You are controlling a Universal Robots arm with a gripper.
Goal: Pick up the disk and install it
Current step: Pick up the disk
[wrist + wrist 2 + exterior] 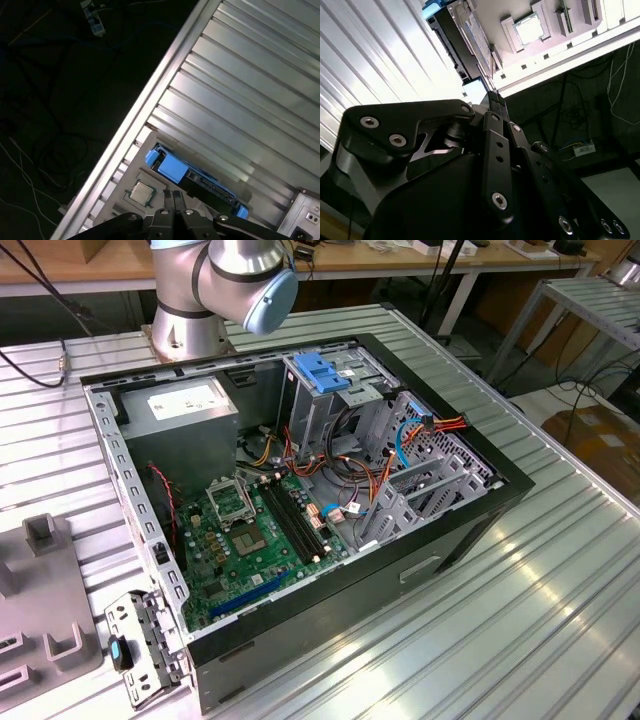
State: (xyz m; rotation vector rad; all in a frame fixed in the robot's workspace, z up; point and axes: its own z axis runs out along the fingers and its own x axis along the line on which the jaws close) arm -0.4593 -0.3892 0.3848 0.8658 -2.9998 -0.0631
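1. The disk (202, 184) is seen nearly edge-on in both wrist views, so it's just a thin dark slab. Blue plastic rails run along it, with a chunky blue tab at one end and a smaller bit of blue at the other. Its flat face and label show only at a slant from here.
2. It stands on its long edge in a slot of a grey holder plate (155, 200), which sits on the ribbed metal worktop (240, 90) close to the worktop's edge. A square processor chip (141, 192) lies in a recess of the same plate, just beside the disk.
3. The long axis runs the same way as the worktop's grooves, roughly square to the worktop's edge. The end with the big blue tab is the one nearer that edge.
4. The fingers (169, 202) are pinched together with nothing between them. In the first wrist view their tips are right next to the disk's edge, on the chip side, around the middle of its length. They aren't straddling it, and I can't tell if they touch it.
5. In the second wrist view the disk (455, 45) lies just past the closed tips.
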